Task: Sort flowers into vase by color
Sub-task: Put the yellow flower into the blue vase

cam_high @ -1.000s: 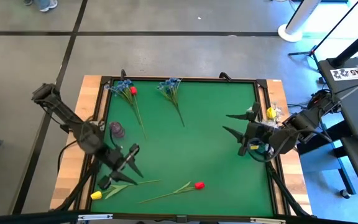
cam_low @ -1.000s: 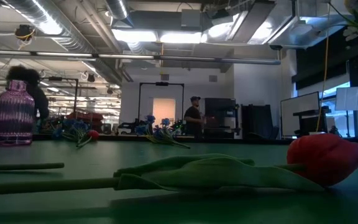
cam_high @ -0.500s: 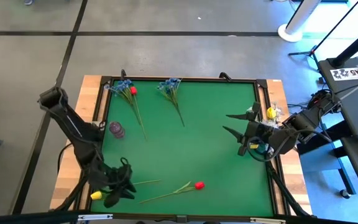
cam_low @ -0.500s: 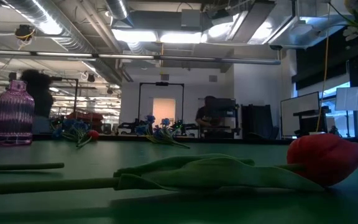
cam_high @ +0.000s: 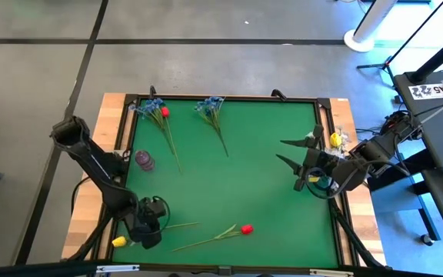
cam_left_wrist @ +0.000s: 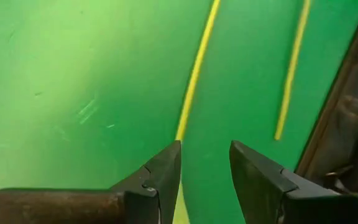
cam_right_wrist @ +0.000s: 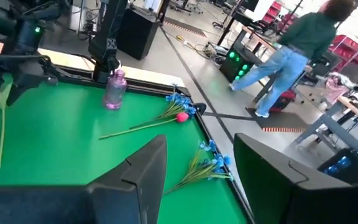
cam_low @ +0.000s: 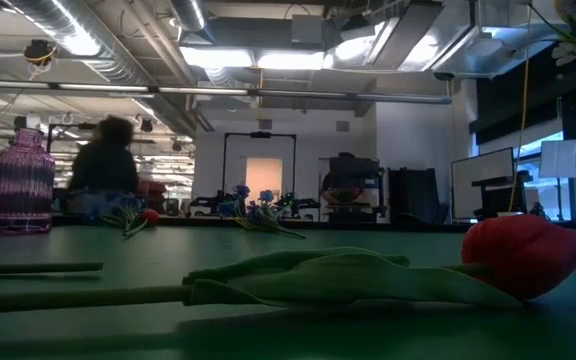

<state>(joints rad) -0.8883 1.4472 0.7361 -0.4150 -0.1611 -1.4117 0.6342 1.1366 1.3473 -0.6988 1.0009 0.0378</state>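
Left gripper: you have it low over the near left corner of the tabletop, jaws parted with nothing between them; in the left wrist view a thin stem runs up from the gap between the fingers, not pinched.
Right gripper: yours waits at the right side of the tabletop, jaws spread wide and empty, pointing toward the middle; the right wrist view shows the same gap.
Yellow flower: its bud lies at the near left corner, just beside the left gripper, with its stalk reaching right along the near edge.
Red flower: lies flat near the near edge, about mid-width, bud to the right and stalk trailing left toward the left gripper; in the low view its bud fills the right foreground.
Blue flowers with red bud: you see them at the far left corner, stalks angled toward the middle.
Second blue flowers: far edge, just right of the first bunch, apart from it.
Purple vase: stands upright at the left edge, between the far blue bunch and the left gripper.
Right-side vase: on the right rim beside the right arm, holding a yellow bloom and pale sprigs.
Room: a person walks past beyond the far side.
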